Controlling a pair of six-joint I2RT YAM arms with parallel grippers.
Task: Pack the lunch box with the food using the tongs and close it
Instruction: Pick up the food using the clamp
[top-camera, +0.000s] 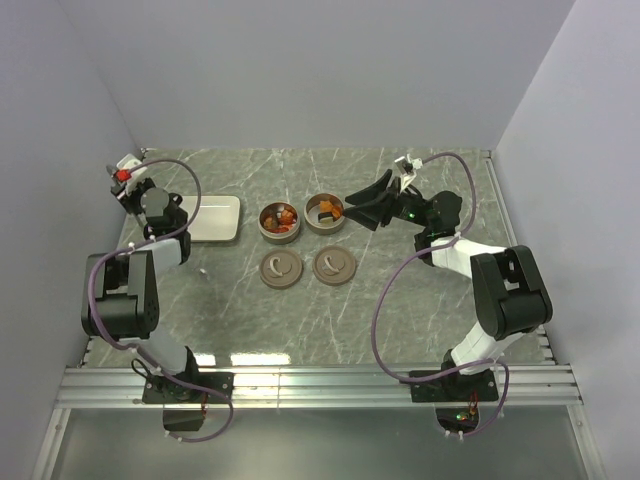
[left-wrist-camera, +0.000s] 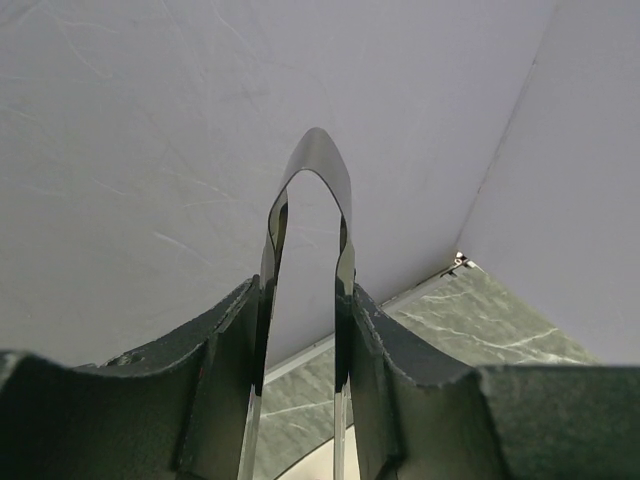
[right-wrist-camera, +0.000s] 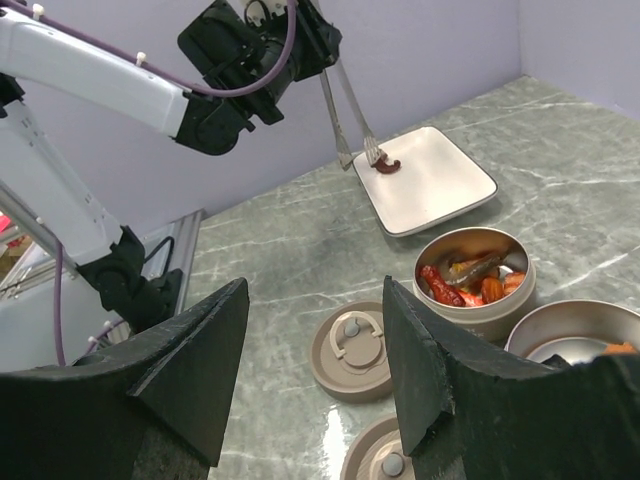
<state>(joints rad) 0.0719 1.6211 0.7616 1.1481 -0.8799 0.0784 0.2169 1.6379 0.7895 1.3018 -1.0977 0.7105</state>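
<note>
Steel tongs (right-wrist-camera: 345, 105) in left hand (left-wrist-camera: 305, 330), tips down, perhaps on red-brown piece (right-wrist-camera: 388, 165).

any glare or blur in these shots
Top external: bright patches glare on the table along its near edge. Left wrist: the tongs are shiny and reflective, and the left gripper looks soft up close. Right wrist: the right gripper is a dark foreground mass; the tin beyond is sharp.

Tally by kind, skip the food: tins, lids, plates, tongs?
Tins: 2
Lids: 2
Plate: 1
Tongs: 1
Total: 6
</note>
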